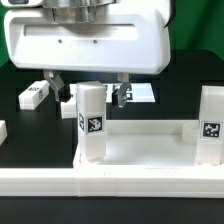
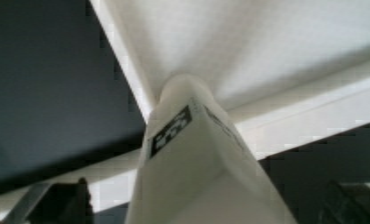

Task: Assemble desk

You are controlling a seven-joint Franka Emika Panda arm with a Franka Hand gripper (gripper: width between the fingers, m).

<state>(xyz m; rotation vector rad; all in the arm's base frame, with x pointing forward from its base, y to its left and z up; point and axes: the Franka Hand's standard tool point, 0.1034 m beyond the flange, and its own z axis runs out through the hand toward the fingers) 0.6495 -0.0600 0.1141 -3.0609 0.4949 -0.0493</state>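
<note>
On the tabletop (image 1: pixel 140 150), leg (image 1: pixel 91 122) upright

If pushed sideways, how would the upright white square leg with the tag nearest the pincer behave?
Probably stiff: the upright white square plastic leg looks thick and straight. Tall and narrow, it might tip, unless its base is seated in the white rimmed tabletop.

Bright, even light; whites glare slightly; the leg (image 2: pixel 203 160) looms blurred in the wrist view.
</note>
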